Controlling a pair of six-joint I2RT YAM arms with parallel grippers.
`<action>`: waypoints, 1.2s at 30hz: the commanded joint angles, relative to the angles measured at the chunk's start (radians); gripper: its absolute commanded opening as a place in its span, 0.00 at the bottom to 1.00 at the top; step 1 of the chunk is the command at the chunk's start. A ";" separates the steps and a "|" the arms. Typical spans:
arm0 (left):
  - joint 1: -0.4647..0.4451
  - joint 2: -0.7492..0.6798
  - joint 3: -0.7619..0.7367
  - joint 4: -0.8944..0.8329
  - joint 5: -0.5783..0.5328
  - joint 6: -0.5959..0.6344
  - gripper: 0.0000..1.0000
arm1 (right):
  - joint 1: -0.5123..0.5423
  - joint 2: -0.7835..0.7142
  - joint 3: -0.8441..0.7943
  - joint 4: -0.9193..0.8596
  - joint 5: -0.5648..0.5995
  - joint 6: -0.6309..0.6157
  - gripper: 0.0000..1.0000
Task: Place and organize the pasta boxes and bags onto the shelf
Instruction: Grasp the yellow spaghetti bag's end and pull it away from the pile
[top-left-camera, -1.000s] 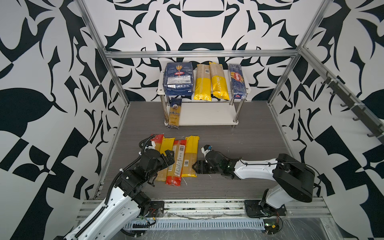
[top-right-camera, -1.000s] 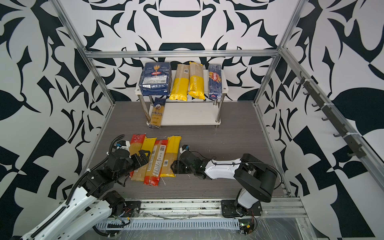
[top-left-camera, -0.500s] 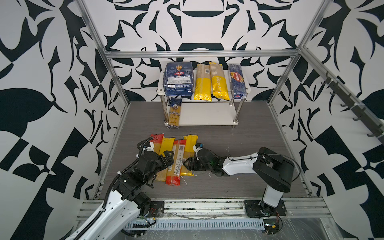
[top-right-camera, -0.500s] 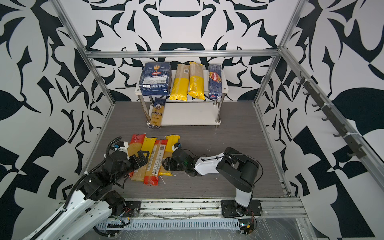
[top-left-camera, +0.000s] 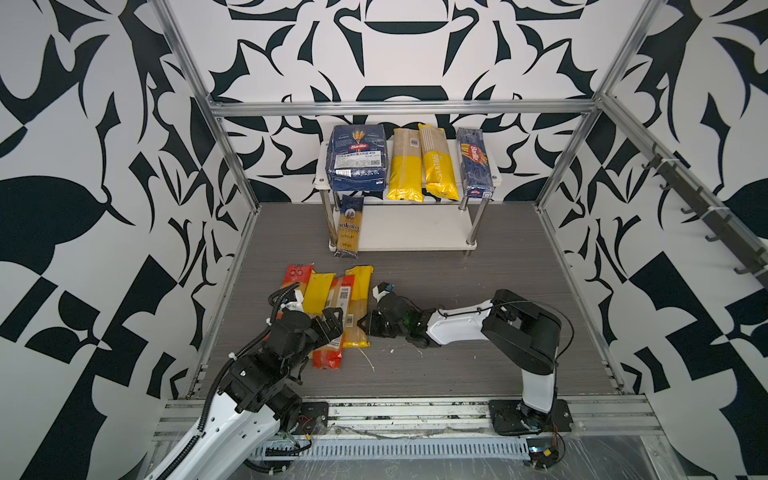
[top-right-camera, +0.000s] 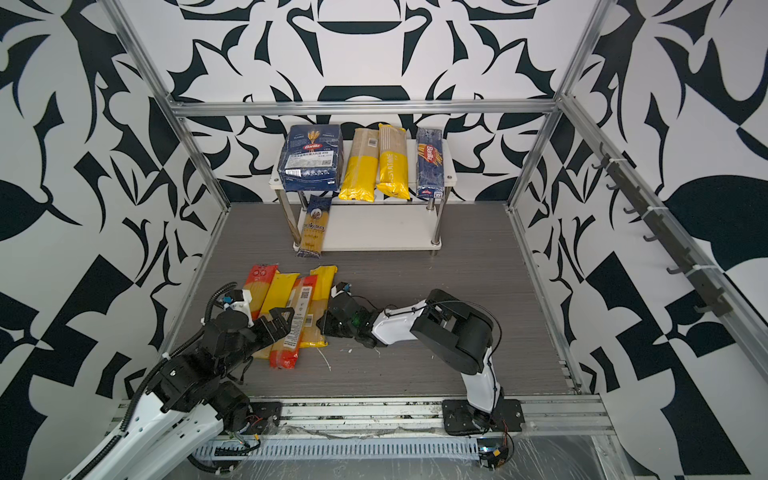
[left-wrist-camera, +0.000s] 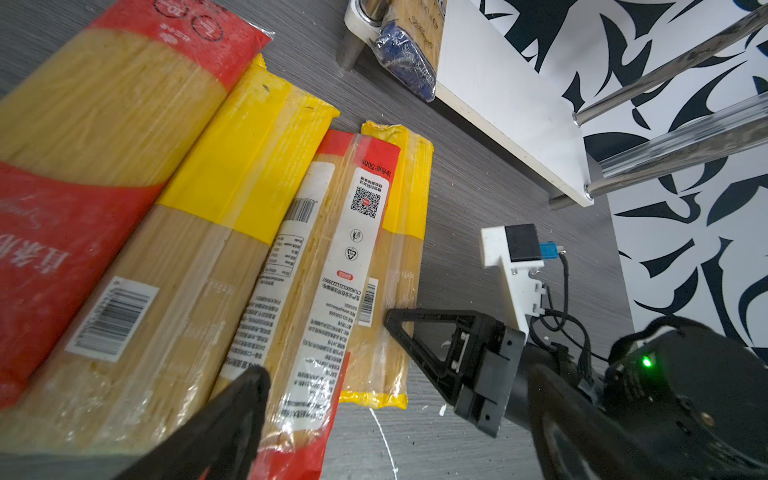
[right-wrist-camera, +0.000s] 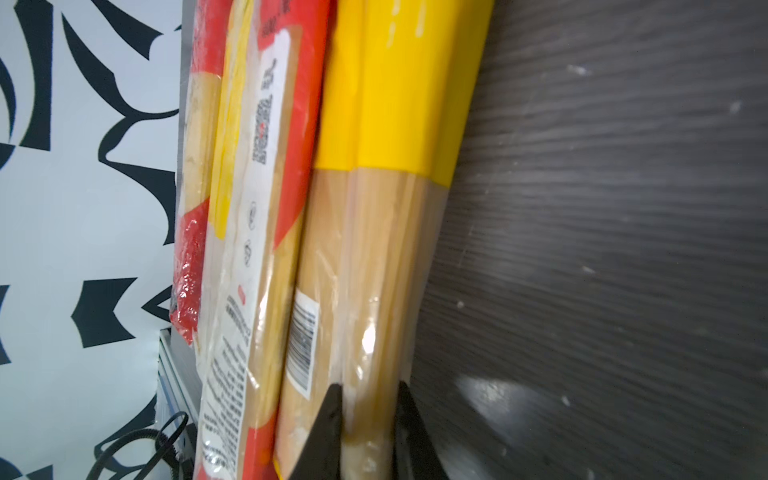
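floor (left-wrist-camera: 478, 187): grey wood-grain, four spaghetti bags side by side | order: red-topped bag (left-wrist-camera: 83, 145), yellow-banded bag (left-wrist-camera: 232, 166), QR-labelled red bag (left-wrist-camera: 332, 270) partly on outer yellow bag (left-wrist-camera: 409, 249) | right gripper (left-wrist-camera: 395, 328): black finger at the outer yellow bag's edge, apparently pinching it — lower finger hidden | left gripper finger (left-wrist-camera: 232, 419): before the yellow-banded bag | shelf board (left-wrist-camera: 498, 95): blue-ended bag (left-wrist-camera: 405, 62) overhangs its edge

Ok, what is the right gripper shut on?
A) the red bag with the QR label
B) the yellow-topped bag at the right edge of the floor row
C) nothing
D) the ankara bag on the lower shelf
B: in the right wrist view the right gripper pinches the edge of the yellow-topped bag.
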 joint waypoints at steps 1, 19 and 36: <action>0.004 -0.018 0.008 -0.045 -0.033 0.009 0.99 | -0.008 -0.039 -0.092 -0.107 -0.037 -0.014 0.07; 0.004 0.258 -0.004 0.179 0.132 -0.052 0.95 | -0.060 -0.478 -0.098 -0.731 0.213 -0.222 0.33; 0.004 0.054 0.038 -0.001 0.050 -0.031 0.98 | 0.067 -0.330 0.048 -0.870 0.307 -0.168 1.00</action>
